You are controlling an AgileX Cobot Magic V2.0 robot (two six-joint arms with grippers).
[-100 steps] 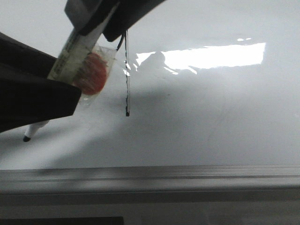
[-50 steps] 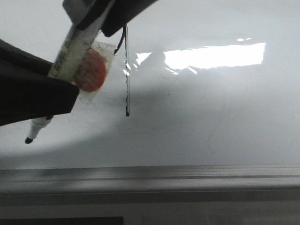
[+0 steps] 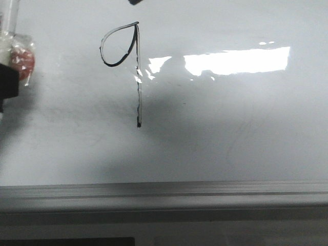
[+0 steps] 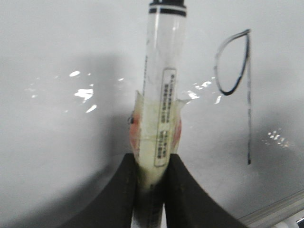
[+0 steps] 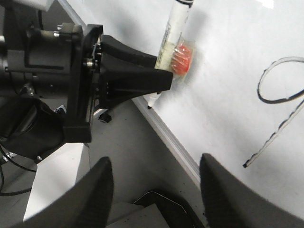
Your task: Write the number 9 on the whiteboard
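one finished 9 on the board, marker held off to the side

the number 9 (image 3: 128,66) sits on the whiteboard (image 3: 230,143) as a thin black figure — a teardrop loop joined at its top to a long straight stem running down toward the grey frame edge (image 3: 164,197). a bright glare patch (image 3: 236,61) lies on the gloss just past the stem, on the side away from the left gripper (image 4: 149,164). that gripper is clenched on a marker (image 4: 164,95) with clear wrap and a red patch around its barrel — the figure stands apart from it. the right gripper (image 5: 154,190) has its fingers spread wide with nothing between them, near the stem's lower end.
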